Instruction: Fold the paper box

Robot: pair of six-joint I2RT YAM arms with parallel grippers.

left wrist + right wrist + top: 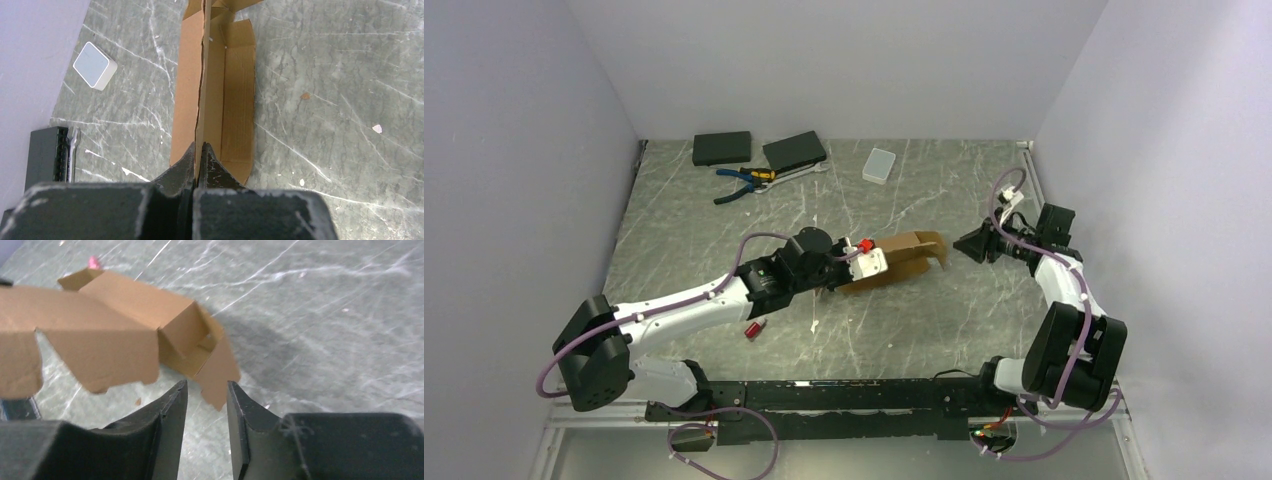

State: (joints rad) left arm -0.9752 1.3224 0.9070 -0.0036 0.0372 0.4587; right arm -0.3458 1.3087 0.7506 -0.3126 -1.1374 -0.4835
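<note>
Grey marbled surface (724, 225) is bounded by pale walls (524, 150), and the paper box (906, 257), partly folded, is found near its middle. An upright cardboard panel of it is clenched by the left tool (199, 150). The right tool (206, 387) is seen released, a flap corner lying just beyond its parted jaws.

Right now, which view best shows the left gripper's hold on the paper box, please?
Left wrist: the left gripper pinches an upright panel of the paper box. Top external hides the contact; right wrist shows only flaps.
</note>
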